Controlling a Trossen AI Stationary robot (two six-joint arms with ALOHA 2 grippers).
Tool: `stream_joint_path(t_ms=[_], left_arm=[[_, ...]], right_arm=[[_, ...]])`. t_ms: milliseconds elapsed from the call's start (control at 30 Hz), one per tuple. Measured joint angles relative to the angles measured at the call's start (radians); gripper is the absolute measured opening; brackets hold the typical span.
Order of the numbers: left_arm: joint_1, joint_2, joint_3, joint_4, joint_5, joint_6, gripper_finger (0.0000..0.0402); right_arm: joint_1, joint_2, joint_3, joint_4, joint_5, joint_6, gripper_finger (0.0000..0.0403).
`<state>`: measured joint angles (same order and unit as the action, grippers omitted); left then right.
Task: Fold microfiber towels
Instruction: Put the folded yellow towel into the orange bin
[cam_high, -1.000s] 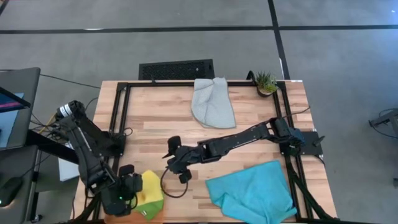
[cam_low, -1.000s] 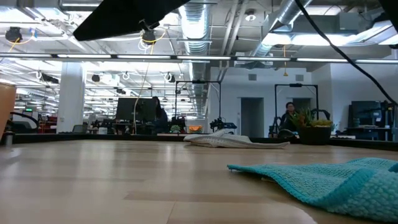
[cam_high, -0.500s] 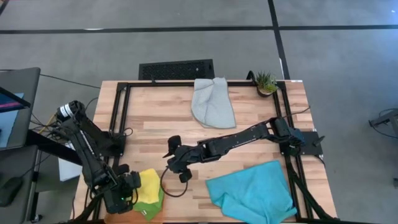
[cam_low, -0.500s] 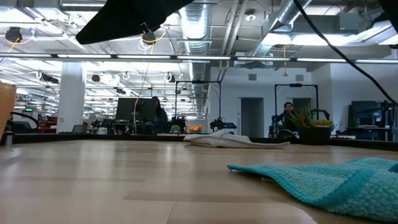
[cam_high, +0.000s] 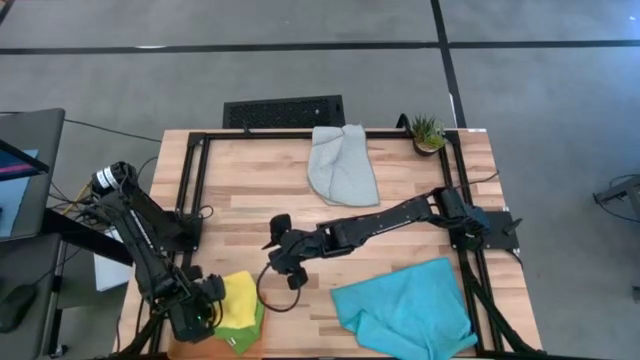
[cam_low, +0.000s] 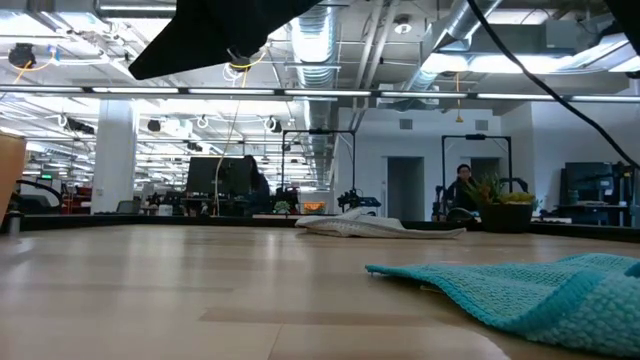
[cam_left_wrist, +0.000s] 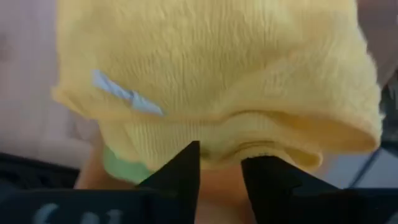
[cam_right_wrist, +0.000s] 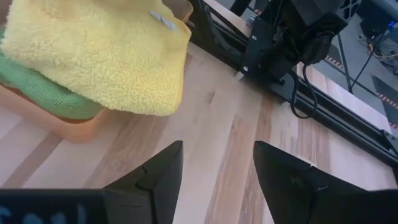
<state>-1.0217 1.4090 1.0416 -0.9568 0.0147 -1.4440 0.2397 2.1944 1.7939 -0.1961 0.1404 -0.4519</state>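
The folded yellow towel (cam_high: 241, 297) lies on the green towel (cam_high: 246, 337), which rests on the orange tray (cam_right_wrist: 81, 127) at the near left. My left gripper (cam_left_wrist: 221, 165) stands open at the yellow towel's folded edge (cam_left_wrist: 242, 146), and the tray shows through the gap between its fingers. My right gripper (cam_high: 281, 262) hovers open over bare wood right of the stack and holds nothing. The grey towel (cam_high: 343, 165) lies crumpled at the far middle. The turquoise towel (cam_high: 405, 305) lies partly folded at the near right. My left gripper's fingertips (cam_left_wrist: 186, 163) reach down from above to the yellow towel's folded edge. I cannot tell whether they touch it. The towel lies on the stack and is not lifted.
A small potted plant (cam_high: 427, 132) stands at the far right corner. A dark grille (cam_high: 283, 111) lies beyond the far edge. Black frame rails (cam_high: 196, 170) run along the table's sides. Bare wood (cam_high: 250, 195) lies between the stack and the grey towel.
My left gripper has drawn back a little toward the table's near left corner, off the top of the yellow towel, which now shows more fully on the stack.
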Motion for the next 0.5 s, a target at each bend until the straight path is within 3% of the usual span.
stream_joint_path(t_ms=[167,300,400,500], left_arm=[[-0.01,0.0,0.0,0.011,0.145,-0.015,0.0133],[-0.051,-0.003,0.021,-0.008,0.128,-0.017,0.0137],[-0.068,-0.02,0.056,-0.088,0.009,-0.023,0.0137],[-0.065,-0.04,0.064,-0.167,-0.24,-0.044,0.0137]], right_arm=[[0.0,0.0,0.0,-0.013,0.0,0.007,0.0221],[-0.007,0.0,0.0,-0.003,0.0,0.015,0.0221],[-0.016,0.0,0.0,-0.006,-0.001,0.035,0.0221],[-0.024,0.0,0.0,-0.006,0.0,0.042,0.0221]])
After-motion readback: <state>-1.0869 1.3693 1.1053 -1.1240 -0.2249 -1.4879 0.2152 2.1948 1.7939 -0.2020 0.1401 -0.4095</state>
